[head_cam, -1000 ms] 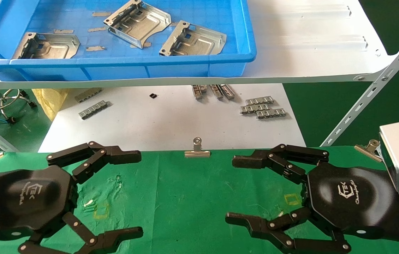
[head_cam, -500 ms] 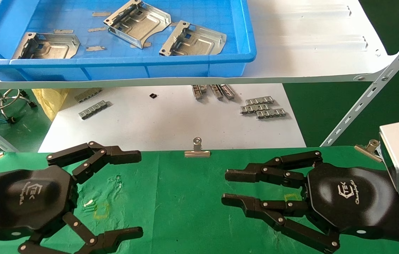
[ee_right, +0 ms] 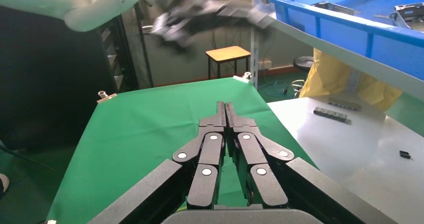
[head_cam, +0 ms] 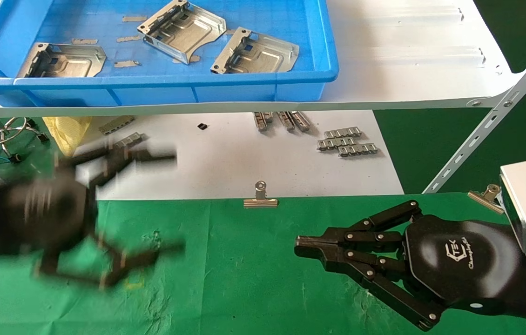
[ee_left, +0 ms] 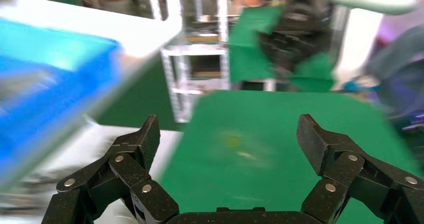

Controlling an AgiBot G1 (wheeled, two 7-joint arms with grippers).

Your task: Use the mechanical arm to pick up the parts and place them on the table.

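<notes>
Three parts [head_cam: 64, 59] [head_cam: 183, 29] [head_cam: 256, 52] lie unmoved in the blue tray [head_cam: 267, 86], beyond both grippers. Left gripper [head_cam: 170, 200], fingers spread, has lifted off the green table [head_cam: 244, 274] toward the tray. Right gripper [head_cam: 301, 247] has closed empty over the cloth.

White metal shelving rack [ee_left: 200, 79] behind — small wooden stool [ee_right: 231, 54] on green floor [ee_right: 280, 87].

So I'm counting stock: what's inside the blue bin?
Three parts and some small flat strips lie in the blue bin. Its near wall hides the floor just behind it.
</notes>
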